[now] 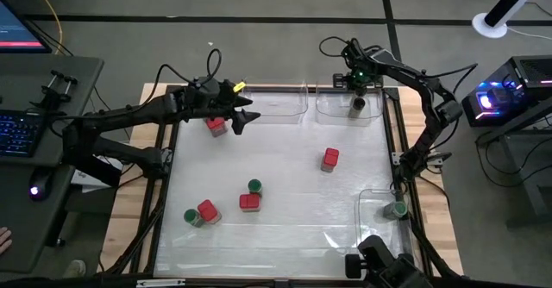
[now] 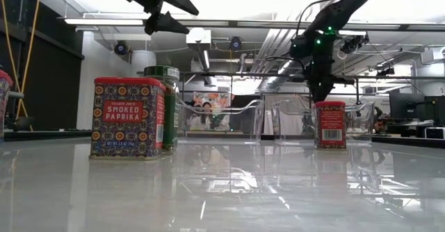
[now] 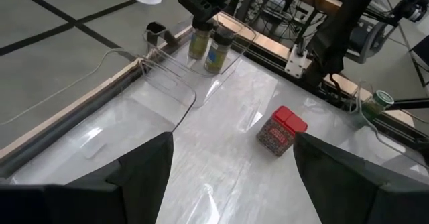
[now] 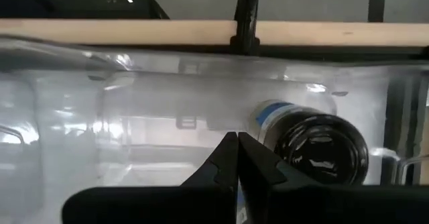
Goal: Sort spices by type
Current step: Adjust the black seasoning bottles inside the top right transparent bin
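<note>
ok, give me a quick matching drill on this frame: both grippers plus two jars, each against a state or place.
Things:
1. left gripper
2. right gripper
3. dark-capped jar
4. lone red-capped jar

States or places:
A. mid-table, outside any bin
B. shut
C. inside the far clear bin
D. open

Pairs: 1-D, 2-B, 3-C, 4-A
</note>
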Tool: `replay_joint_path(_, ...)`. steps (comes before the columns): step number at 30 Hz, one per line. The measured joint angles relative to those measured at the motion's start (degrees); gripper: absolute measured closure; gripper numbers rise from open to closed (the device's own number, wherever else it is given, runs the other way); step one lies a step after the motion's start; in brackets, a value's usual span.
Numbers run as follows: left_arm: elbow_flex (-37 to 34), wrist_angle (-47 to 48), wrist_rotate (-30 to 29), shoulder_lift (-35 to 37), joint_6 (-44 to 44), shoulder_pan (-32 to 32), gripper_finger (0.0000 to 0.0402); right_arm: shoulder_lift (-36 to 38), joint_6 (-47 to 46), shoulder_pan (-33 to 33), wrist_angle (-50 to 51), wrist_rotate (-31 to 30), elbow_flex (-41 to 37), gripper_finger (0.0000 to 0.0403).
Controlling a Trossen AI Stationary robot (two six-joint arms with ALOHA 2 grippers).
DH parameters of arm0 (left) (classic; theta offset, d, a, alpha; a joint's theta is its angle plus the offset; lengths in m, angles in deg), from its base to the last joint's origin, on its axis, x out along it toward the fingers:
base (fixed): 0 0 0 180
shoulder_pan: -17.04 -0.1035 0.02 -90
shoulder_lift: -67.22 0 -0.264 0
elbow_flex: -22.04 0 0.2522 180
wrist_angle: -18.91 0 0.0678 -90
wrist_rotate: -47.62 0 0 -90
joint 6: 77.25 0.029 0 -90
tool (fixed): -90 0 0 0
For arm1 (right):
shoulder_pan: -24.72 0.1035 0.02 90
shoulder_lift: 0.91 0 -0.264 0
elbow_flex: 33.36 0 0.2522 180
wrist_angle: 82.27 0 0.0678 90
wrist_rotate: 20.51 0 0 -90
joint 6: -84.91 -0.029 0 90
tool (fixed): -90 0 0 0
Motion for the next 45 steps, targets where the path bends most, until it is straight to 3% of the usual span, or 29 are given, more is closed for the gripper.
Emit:
replay_joint_path(34, 0.00, 0.47, 0.02, 0.00, -0.09, 0.00, 0.0106, 0.00, 5.26, 0.00, 4.72, -11.53, -0.08, 0.0403)
replay_joint_path(42, 0.00, 0.51, 0.02, 0.00, -0.07, 0.00, 0.0106, 5.30, 5.62, 0.02, 1.18, -8.02, -0.04, 0.0403)
replay_joint_path(45, 0.00, 0.53, 0.02, 0.00, -0.07, 0.00, 0.0106, 8.21, 5.56, 0.36, 1.40, -0.58, 0.04, 0.0403)
